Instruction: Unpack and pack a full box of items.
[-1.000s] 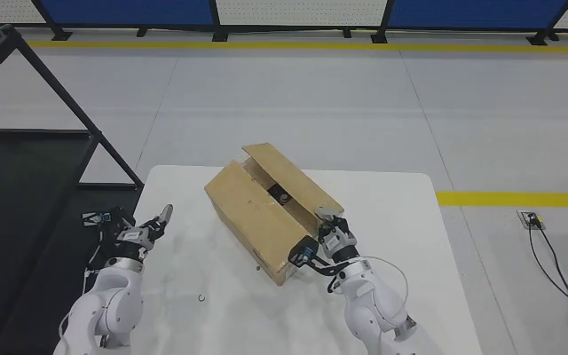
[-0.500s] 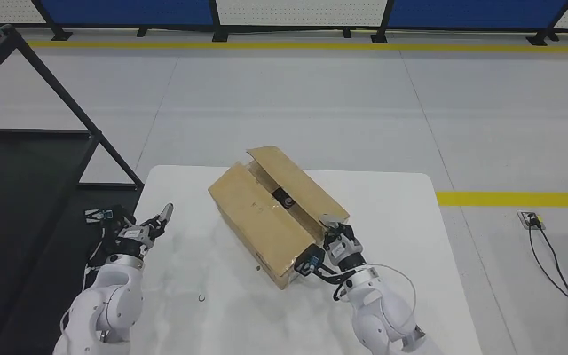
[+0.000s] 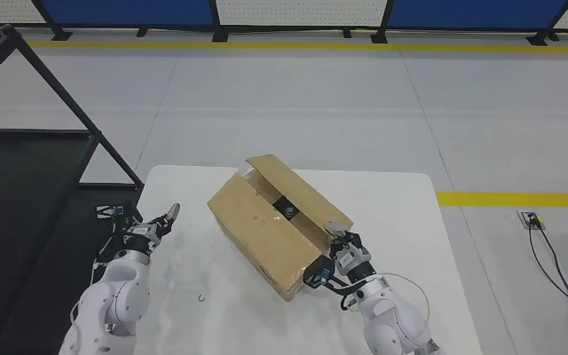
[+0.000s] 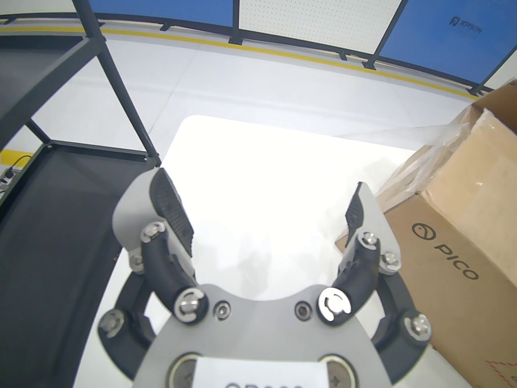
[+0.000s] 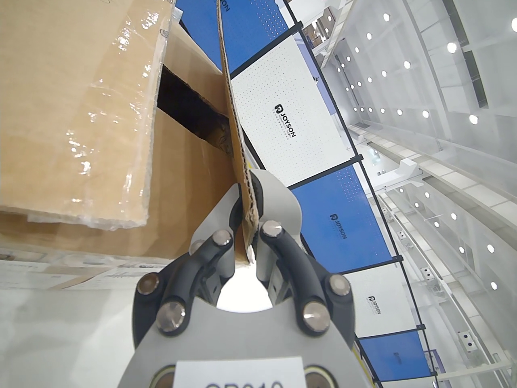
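Note:
A brown cardboard box [image 3: 262, 235] lies slantwise on the white table [image 3: 399, 213]. Its top is partly open, with one long flap [image 3: 297, 191] raised. A dark item [image 3: 289, 209] shows through the gap. My right gripper [image 3: 340, 240] is at the box's near right corner, shut on the corner of that flap. In the right wrist view the flap's edge [image 5: 228, 94] runs down between the fingers of the right gripper [image 5: 247, 193]. My left gripper [image 3: 169, 216] is by the table's left edge, apart from the box. It stands open [image 4: 258, 191] with nothing between its pads, the box [image 4: 456, 220] off to one side.
A black metal rack [image 3: 44, 204] stands just beyond the table's left edge. A small ring [image 3: 203, 297] lies on the table near the front left. Bare table stretches between the left gripper and the box, and to the right of the box.
The right gripper has drawn back toward the table's near right with the flap corner in it, and the box has slid and turned a little with it. The left gripper barely shifted.

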You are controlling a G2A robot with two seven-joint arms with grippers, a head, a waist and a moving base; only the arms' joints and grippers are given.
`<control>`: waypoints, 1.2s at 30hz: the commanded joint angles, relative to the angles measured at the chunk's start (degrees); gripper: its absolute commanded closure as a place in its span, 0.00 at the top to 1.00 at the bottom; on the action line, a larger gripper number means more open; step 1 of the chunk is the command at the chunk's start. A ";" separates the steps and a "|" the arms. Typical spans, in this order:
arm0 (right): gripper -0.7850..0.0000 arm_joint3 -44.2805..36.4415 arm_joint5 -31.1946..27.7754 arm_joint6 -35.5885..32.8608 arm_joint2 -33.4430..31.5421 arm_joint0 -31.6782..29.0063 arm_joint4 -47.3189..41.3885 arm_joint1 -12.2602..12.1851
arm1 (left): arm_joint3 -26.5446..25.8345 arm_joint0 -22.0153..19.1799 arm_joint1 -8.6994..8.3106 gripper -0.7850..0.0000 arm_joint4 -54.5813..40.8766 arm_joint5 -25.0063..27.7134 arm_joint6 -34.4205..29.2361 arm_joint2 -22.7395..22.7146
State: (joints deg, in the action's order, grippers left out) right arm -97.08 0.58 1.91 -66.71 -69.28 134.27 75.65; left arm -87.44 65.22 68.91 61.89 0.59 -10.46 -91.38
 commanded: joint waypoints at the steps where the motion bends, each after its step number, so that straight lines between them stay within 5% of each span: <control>1: 0.00 -0.60 -0.89 0.33 -0.26 -0.20 0.19 -0.08 | 0.10 0.08 0.02 1.00 -0.40 -0.16 0.20 -0.08; 36: 0.00 -2.72 -4.63 -0.96 0.01 -0.07 2.06 -0.13 | 0.64 0.24 -0.05 1.00 -1.79 0.53 0.38 -0.84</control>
State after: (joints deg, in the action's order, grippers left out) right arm -99.80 -4.05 0.95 -66.70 -69.35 136.32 75.53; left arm -86.80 65.46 68.86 60.10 1.13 -10.09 -92.22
